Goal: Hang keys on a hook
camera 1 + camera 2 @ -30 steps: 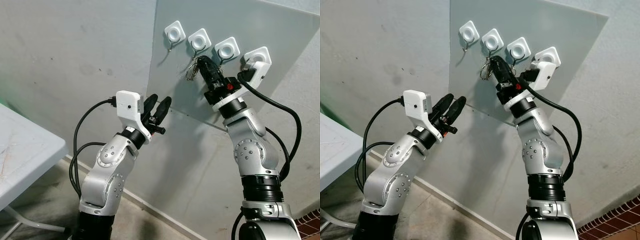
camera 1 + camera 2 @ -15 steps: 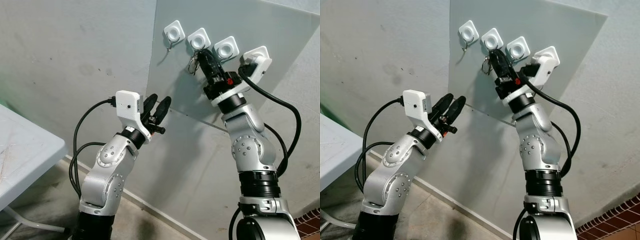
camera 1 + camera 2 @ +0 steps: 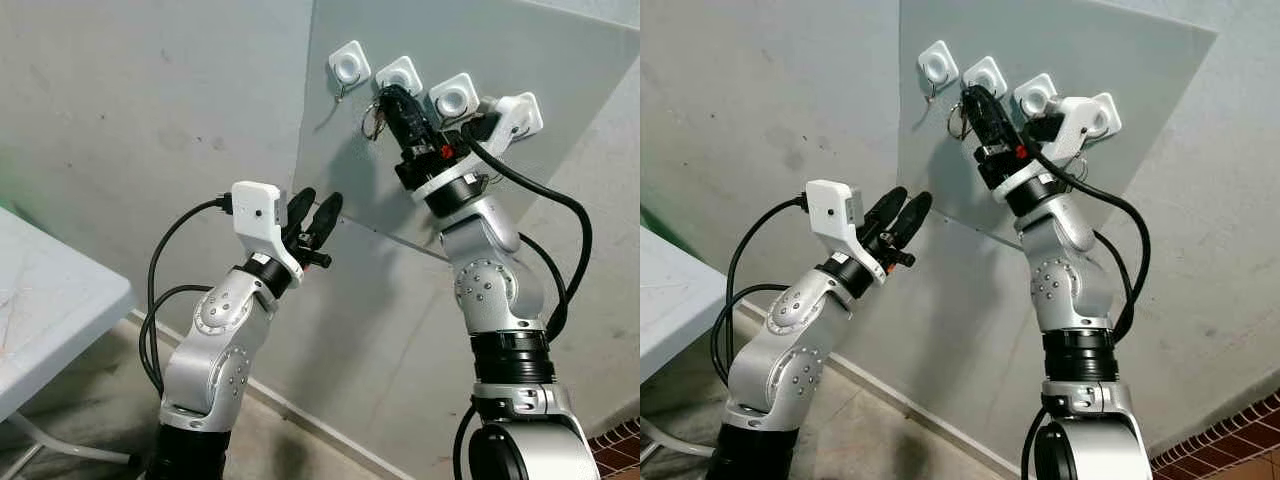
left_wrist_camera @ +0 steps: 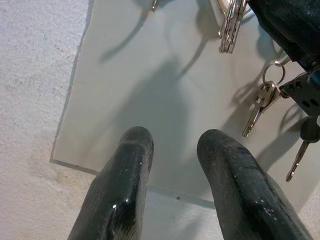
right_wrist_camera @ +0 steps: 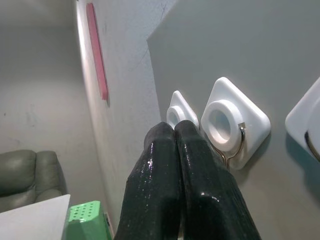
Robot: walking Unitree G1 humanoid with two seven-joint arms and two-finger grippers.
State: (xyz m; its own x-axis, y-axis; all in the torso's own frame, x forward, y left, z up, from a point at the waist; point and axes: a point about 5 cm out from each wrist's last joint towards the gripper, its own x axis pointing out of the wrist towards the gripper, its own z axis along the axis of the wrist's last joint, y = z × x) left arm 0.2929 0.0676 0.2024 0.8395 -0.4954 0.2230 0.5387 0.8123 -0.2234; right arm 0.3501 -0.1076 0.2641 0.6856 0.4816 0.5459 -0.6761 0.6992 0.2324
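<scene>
The keys [image 3: 374,122] are held up high by the right gripper [image 3: 392,103], whose fingers are pressed tight together on them. They hang just beside the second hook [image 3: 399,75] from the left. Four white hooks are counted in a row on the grey board [image 3: 560,90]. The left gripper [image 3: 314,212] is held lower, with its fingers a little apart and nothing in them. No writing can be read.
</scene>
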